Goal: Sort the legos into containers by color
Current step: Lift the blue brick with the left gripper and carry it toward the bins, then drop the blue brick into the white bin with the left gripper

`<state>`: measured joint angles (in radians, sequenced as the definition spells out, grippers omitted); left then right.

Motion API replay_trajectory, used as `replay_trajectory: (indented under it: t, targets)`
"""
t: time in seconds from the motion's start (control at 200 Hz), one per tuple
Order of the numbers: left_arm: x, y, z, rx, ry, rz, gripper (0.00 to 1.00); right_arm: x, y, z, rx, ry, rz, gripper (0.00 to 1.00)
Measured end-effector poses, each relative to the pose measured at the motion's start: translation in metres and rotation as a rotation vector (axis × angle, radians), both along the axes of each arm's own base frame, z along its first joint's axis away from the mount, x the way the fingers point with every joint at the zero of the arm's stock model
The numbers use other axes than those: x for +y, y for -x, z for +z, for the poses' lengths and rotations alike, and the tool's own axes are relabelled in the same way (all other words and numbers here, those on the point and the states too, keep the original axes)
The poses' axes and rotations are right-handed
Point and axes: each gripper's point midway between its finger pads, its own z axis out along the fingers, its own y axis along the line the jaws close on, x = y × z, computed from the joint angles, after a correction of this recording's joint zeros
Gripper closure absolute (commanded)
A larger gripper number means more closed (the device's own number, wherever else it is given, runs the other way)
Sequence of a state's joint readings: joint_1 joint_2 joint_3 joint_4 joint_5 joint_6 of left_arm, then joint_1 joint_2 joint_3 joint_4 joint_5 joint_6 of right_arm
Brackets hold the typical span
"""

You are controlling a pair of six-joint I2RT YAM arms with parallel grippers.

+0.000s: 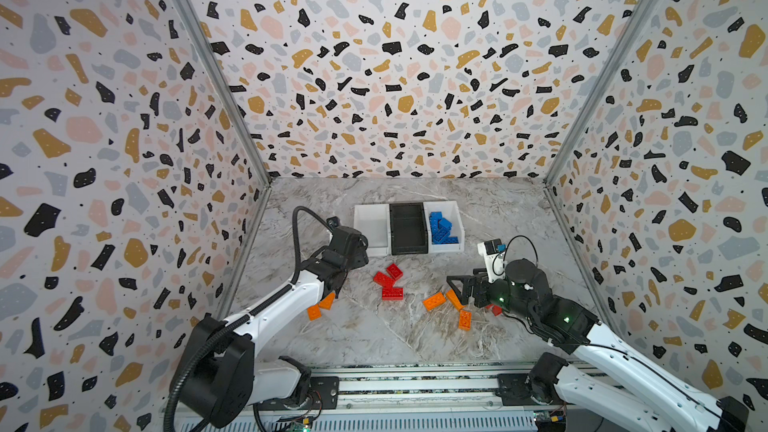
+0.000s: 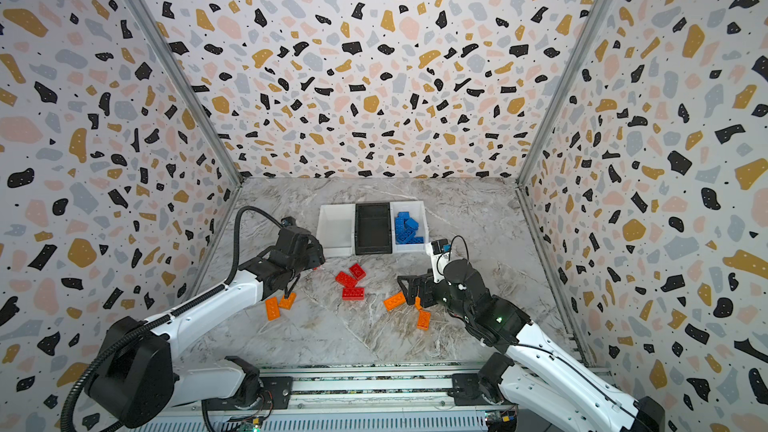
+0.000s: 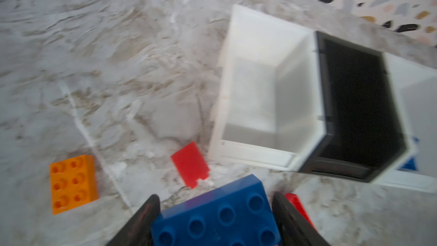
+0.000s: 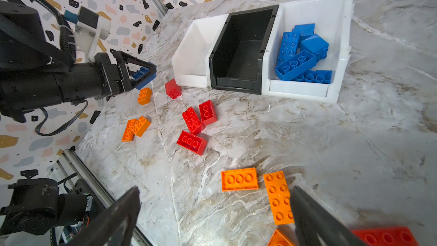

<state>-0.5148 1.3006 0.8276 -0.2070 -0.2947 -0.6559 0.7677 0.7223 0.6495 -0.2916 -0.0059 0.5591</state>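
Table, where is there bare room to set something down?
Bare: the near strip between the rail and the orange bricks, and behind the bins up to the back wall. Crowded: in front of the bins, around the red bricks.

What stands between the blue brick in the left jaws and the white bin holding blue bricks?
The empty white bin and the black bin sit between the blue brick and the white bin of blue bricks; carried above their rims, it would probably clear.

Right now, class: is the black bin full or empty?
Empty: the black bin shows only its bare floor in the right wrist view; nothing lies inside.
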Motion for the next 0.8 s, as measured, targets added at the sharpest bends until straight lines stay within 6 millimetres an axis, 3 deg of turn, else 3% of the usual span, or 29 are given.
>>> replay_trajectory:
  t: [0.14, 0.275, 0.516, 0.801]
  targets:
    - [-0.058, -0.012, 0.031, -0.055, 0.032, -0.108, 0.30, -0.006, 0.004, 0.004, -0.006, -0.017, -0.012, 0.01]
    - [-0.117, -0.032, 0.042, -0.074, 0.040, -0.196, 0.30, -0.012, 0.007, 0.004, -0.002, -0.018, -0.030, 0.01]
    - [-0.207, -0.072, 0.033, -0.074, 0.042, -0.309, 0.30, -0.024, 0.013, 0.005, 0.000, -0.017, -0.063, 0.01]
    - [-0.267, -0.111, 0.010, -0.056, 0.088, -0.371, 0.28, -0.037, 0.016, -0.003, 0.020, 0.020, -0.102, 0.01]
